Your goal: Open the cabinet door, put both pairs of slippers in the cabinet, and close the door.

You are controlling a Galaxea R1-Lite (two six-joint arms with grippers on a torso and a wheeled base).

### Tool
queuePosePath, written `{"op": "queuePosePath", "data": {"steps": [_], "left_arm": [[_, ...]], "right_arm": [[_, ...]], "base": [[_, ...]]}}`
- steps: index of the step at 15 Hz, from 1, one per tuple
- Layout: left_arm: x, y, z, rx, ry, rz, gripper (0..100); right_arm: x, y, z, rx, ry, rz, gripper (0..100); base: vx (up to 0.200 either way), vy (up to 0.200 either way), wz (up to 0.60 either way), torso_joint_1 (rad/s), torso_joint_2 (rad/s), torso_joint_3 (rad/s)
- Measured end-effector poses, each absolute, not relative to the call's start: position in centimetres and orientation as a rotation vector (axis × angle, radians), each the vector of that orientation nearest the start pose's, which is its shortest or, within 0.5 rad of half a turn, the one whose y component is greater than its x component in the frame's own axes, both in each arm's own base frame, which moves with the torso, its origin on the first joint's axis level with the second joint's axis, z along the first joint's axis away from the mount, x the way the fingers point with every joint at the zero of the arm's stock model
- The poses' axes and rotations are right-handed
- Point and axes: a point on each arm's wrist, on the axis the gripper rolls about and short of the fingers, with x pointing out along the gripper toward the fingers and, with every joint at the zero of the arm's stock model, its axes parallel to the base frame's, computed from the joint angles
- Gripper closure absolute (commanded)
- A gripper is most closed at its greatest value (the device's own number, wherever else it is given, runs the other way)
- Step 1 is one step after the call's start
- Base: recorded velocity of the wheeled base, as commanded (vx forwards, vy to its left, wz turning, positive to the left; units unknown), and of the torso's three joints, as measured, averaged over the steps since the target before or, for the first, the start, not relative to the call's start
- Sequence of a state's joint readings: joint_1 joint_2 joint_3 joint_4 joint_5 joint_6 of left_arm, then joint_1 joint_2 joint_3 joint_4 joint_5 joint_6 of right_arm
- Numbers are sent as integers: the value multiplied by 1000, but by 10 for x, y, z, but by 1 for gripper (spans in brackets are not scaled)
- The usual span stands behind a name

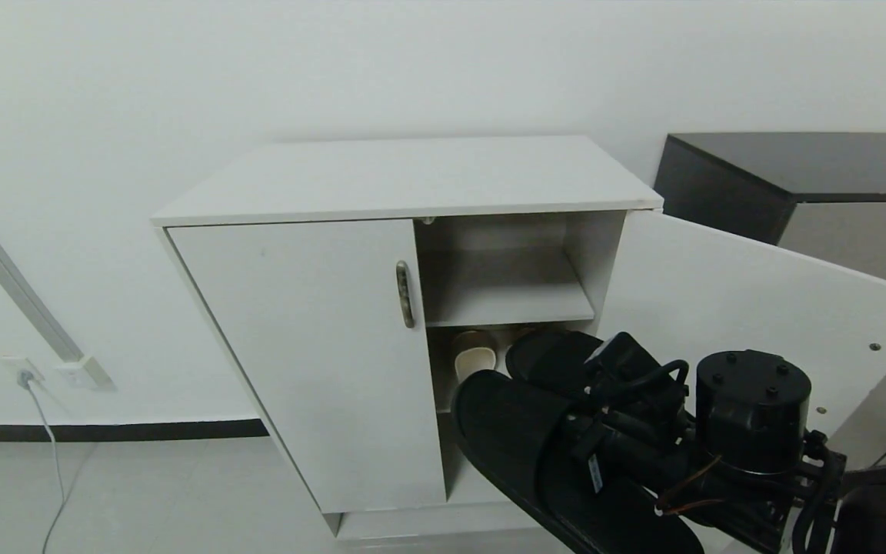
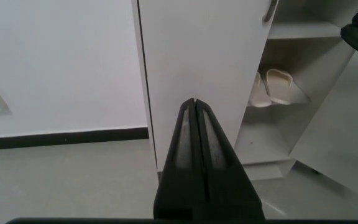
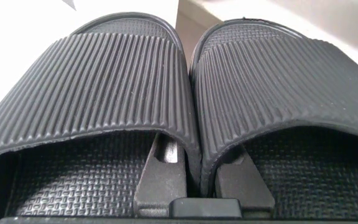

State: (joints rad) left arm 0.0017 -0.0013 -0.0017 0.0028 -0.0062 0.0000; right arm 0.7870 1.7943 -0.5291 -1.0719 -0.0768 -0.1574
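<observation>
Far off to the left of both grippers I see a wall socket (image 1: pixel 24 377) with a cable (image 1: pixel 51 446) hanging to the floor (image 1: pixel 143 492).

Left gripper (image 2: pixel 195 104): fingers pressed together, nothing between them. It hangs above the floor. Straight ahead of it is the closed door (image 2: pixel 197 56) of the white cabinet (image 1: pixel 412 177). The metal handle (image 1: pixel 405 295) runs upright along that door's inner edge, higher than the gripper.

Right half of the cabinet stands open. The shelf (image 1: pixel 504 312) crosses it, bare on top as far as I can see. Under the shelf lies the pair of beige slippers (image 1: pixel 475 360), ahead of the right gripper and past the toes of what it carries. From the left wrist they show ahead and toward the robot's right (image 2: pixel 278 86).

Right gripper (image 1: pixel 612 400): clamped on the pair of black slippers (image 1: pixel 520 438). In the right wrist view one finger (image 3: pixel 166 158) sits inside each slipper, pinching the two adjoining side walls together (image 3: pixel 194 143). The ribbed straps lie side by side and the toes point away from the gripper toward the open compartment. The pair is in the air just in front of the opening, higher than the beige pair.

Open door (image 1: pixel 735 308): swung out just to the right of the right gripper, its inner face toward it.

Farther right and behind it, a dark cabinet (image 1: pixel 797 165) stands against the wall.
</observation>
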Motion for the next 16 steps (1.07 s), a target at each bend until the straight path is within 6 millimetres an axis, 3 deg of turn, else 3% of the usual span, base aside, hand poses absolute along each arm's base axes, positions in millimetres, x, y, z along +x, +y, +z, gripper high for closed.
{"op": "queuePosePath", "data": {"steps": [11, 16], "left_arm": [[-23, 0, 75, -1, 1, -4, 100], [-23, 0, 76, -1, 0, -3, 100]], "right_arm": [[208, 208, 126, -230, 115, 721, 100], [208, 207, 125, -230, 115, 721, 100]], "base": [[0, 0, 0, -64, 437, 370], [0, 0, 0, 0, 66, 65]]}}
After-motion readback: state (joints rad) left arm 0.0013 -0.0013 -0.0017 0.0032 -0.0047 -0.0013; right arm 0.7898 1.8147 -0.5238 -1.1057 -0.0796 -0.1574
